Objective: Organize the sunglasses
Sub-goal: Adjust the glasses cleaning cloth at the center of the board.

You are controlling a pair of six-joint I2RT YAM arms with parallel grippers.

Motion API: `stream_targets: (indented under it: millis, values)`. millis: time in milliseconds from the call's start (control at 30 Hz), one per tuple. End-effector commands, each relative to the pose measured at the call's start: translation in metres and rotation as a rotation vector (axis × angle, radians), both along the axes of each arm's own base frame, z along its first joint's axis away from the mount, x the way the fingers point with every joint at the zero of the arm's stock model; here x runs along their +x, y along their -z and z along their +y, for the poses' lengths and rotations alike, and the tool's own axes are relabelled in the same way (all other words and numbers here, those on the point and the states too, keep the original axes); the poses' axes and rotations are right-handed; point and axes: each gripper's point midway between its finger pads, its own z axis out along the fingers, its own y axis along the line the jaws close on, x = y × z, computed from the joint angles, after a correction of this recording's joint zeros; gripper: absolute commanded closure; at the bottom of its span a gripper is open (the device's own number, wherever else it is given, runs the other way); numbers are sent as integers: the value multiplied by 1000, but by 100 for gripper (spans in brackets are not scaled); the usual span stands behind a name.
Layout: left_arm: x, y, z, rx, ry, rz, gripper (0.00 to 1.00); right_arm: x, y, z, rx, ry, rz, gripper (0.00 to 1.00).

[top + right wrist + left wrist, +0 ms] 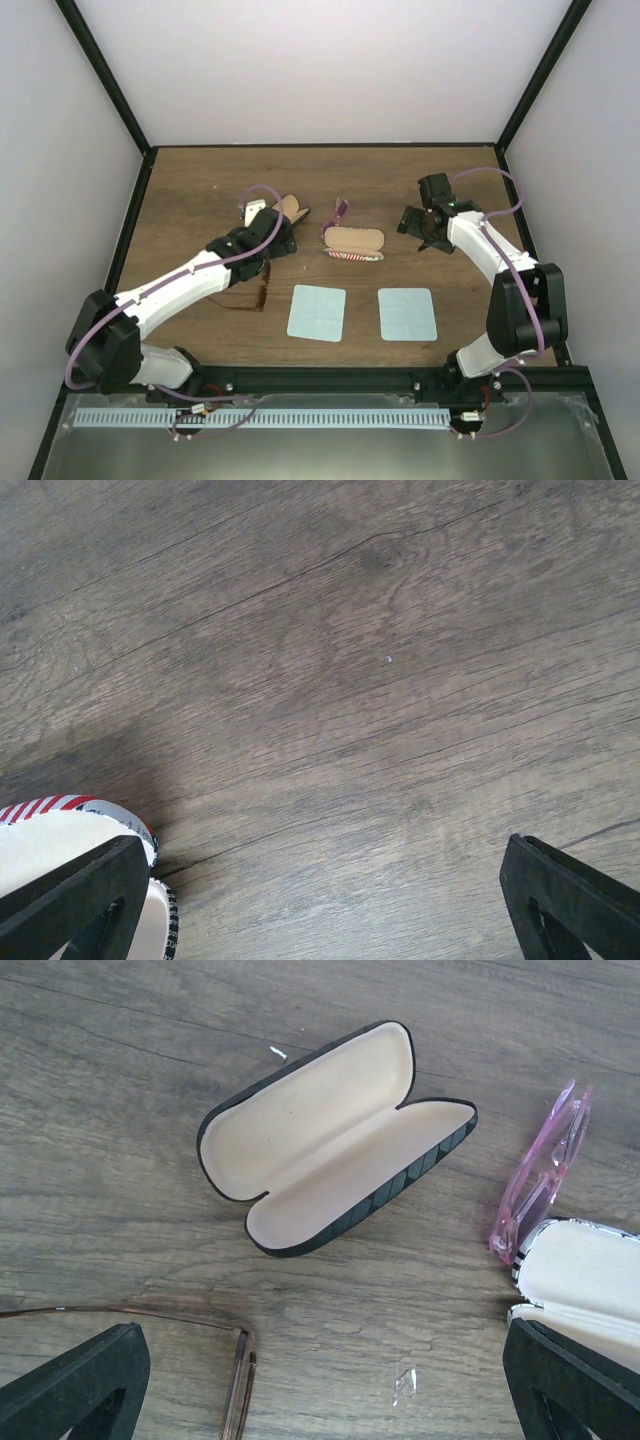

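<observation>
The sunglasses, thin reddish-brown frames, lie on the table near the front left, partly under my left arm. In the left wrist view one corner of the sunglasses and a thin temple show at the lower left. My left gripper hangs open above bare wood between them and an open black case with a beige lining. My right gripper is open over bare wood, just right of an open red-and-white striped case. Neither gripper holds anything.
Pink translucent glasses lie folded between the two cases, beside the striped case. Two light blue cloths lie flat near the front edge. Black frame posts and white walls enclose the table.
</observation>
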Motion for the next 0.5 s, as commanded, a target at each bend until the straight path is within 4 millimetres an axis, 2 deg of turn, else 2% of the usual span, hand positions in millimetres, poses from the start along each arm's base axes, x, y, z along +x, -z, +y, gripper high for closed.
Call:
stream_targets:
  millis: [0, 267, 333, 400, 467]
  values:
    - [-2, -5, 4, -27, -12, -12, 0, 8, -13, 1, 1, 9, -29, 0]
    - [-4, -5, 5, -35, -17, -11, 0, 6, -12, -1, -16, -4, -19, 0]
    - [-4, -6, 5, -37, -19, -14, 0, 9, -23, 9, 14, -79, -70, 0]
    - [-3, -6, 4, -41, -17, -14, 0, 13, -43, 21, 43, -175, -163, 0]
    - [-5, -1, 12, -49, -89, 1, 0, 10, -60, 16, 31, -166, -215, 0]
